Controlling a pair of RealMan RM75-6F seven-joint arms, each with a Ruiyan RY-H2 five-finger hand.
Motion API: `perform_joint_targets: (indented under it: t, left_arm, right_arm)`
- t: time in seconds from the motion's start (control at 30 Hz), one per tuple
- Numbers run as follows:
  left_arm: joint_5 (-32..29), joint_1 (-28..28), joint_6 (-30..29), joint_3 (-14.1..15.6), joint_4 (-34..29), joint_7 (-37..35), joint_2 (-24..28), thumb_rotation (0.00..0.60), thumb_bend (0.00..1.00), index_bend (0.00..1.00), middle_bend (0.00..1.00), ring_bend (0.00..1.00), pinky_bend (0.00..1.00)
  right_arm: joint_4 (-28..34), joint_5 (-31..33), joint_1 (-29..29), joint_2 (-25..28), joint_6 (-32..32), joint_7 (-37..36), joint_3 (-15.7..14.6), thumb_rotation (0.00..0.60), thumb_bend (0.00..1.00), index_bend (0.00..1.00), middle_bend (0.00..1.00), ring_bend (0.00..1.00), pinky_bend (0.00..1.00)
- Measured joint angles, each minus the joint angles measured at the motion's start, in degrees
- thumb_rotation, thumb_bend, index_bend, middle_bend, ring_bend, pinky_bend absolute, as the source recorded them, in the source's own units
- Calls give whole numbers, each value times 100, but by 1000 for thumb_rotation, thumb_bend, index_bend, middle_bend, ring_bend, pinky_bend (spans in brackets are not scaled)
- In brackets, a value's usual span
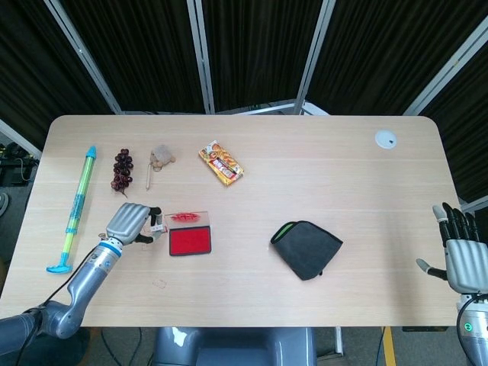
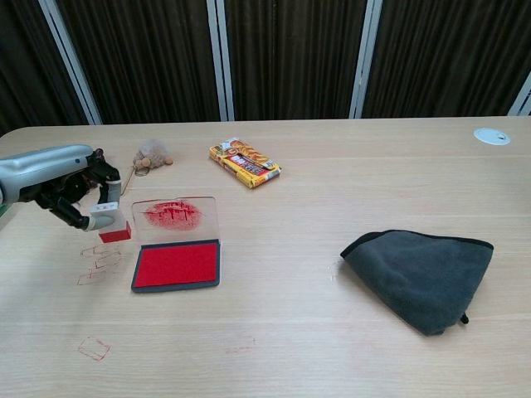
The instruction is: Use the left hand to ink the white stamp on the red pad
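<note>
My left hand point(image 2: 62, 178) holds the white stamp point(image 2: 108, 217) with its red inked base pointing down, just left of the pad; whether the base touches the table I cannot tell. The red pad point(image 2: 176, 265) lies open in its black tray, with its clear lid point(image 2: 176, 215), smeared red, folded back behind it. In the head view the left hand point(image 1: 128, 223) and the stamp point(image 1: 158, 226) sit left of the red pad point(image 1: 189, 242). My right hand point(image 1: 460, 255) hovers past the table's right edge, fingers spread, holding nothing.
Faint red stamp marks point(image 2: 98, 259) dot the table left of the pad. A dark grey cloth point(image 2: 423, 274) lies at the right. A snack pack point(image 2: 244, 162), a small plush toy point(image 2: 151, 153), grapes point(image 1: 122, 169), a blue-green water gun point(image 1: 76, 206) and a white disc point(image 2: 491, 136) lie further back.
</note>
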State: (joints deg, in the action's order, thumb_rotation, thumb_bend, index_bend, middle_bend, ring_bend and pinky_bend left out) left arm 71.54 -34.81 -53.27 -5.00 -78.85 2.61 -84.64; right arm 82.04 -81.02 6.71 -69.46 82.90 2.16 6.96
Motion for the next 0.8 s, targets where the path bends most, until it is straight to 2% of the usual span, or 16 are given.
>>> perform_joint_targets:
  t: [0.17, 0.37, 0.7, 0.8]
  left_arm:
    - [77, 93, 204, 122, 477, -573, -57, 600, 496, 609, 566, 813, 862]
    - [218, 94, 354, 180, 770, -851, -253, 600, 464, 599, 550, 810, 862]
    - [220, 76, 424, 191, 889, -723, -374, 600, 451, 587, 529, 808, 862]
    - [210, 93, 440, 200, 921, -726, -393, 600, 427, 565, 496, 806, 862]
  right_arm:
    - [32, -14, 10, -4, 0, 49, -5, 600, 0, 0, 0, 0, 0]
    - [4, 35, 21, -18, -44, 70, 3, 600, 0, 0, 0, 0, 0]
    - [-33, 56, 29, -33, -61, 78, 7, 600, 0, 0, 0, 0, 0]
    - [-32, 52, 29, -34, -56, 82, 6, 600, 0, 0, 0, 0, 0]
